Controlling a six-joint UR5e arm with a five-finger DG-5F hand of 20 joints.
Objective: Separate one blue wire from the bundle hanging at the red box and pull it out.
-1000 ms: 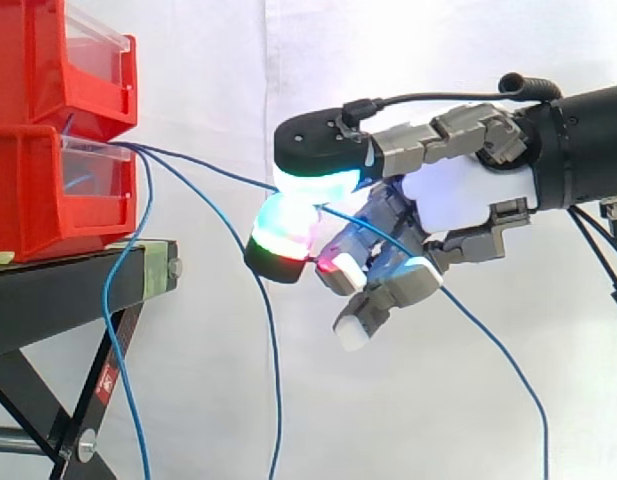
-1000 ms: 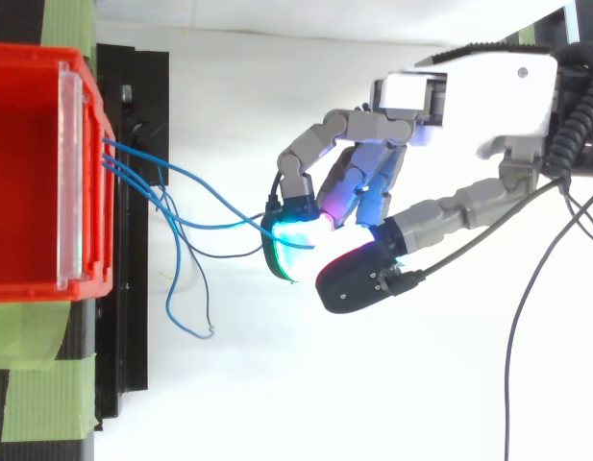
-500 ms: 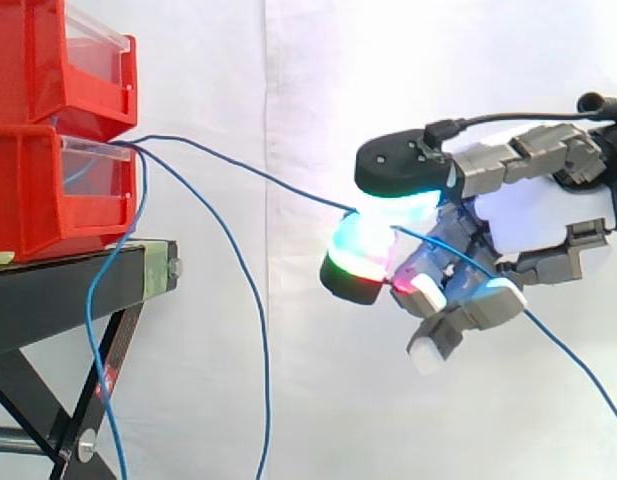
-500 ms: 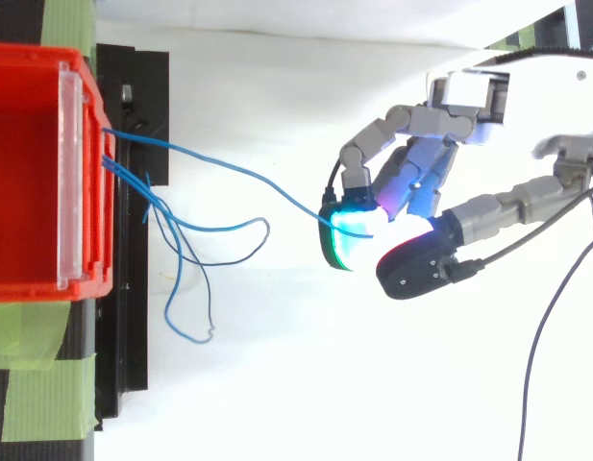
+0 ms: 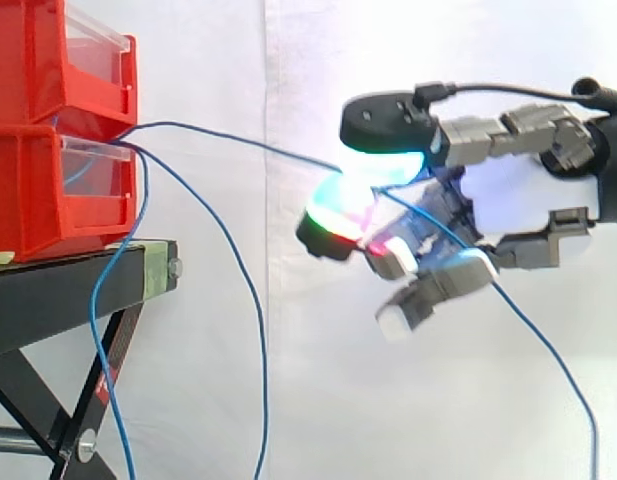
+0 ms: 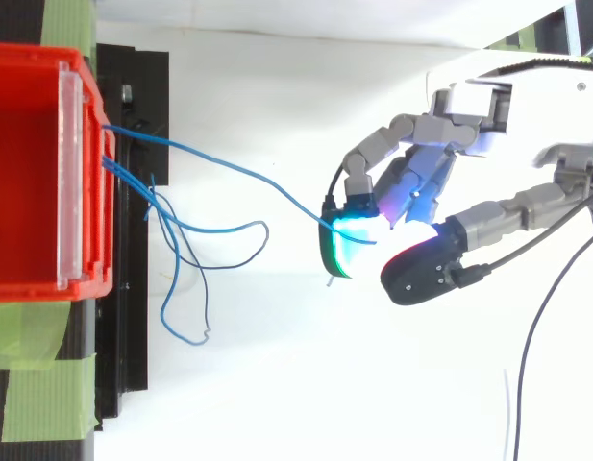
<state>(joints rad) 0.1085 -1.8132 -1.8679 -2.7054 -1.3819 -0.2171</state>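
A white curtain [image 5: 208, 60] hangs behind the whole set-up. At the left, a black stand [image 5: 58, 290] carries two stacked red bins, the upper red bin [image 5: 48, 60] sitting on the lower red bin [image 5: 28, 190], each with a clear front panel. In the top view, strips of green tape [image 6: 37, 384] lie beside the stand. The robot hand [image 5: 508, 195] reaches in from the right, well apart from the bins and about level with the lower one. Its thumb and one finger are closed pad to pad, glowing green and cyan, and they pinch one blue wire [image 5: 238, 140], while the other fingers curl below. That wire leaves the front lip of the lower red bin and runs almost straight across the open gap to the pinch. Past the pads it goes on through the robot hand and hangs down toward the lower right. The rest of the bundle [image 5: 253, 330] remains at the bin, its blue strands drooping in loose loops in front of the stand, clear of the robot hand.
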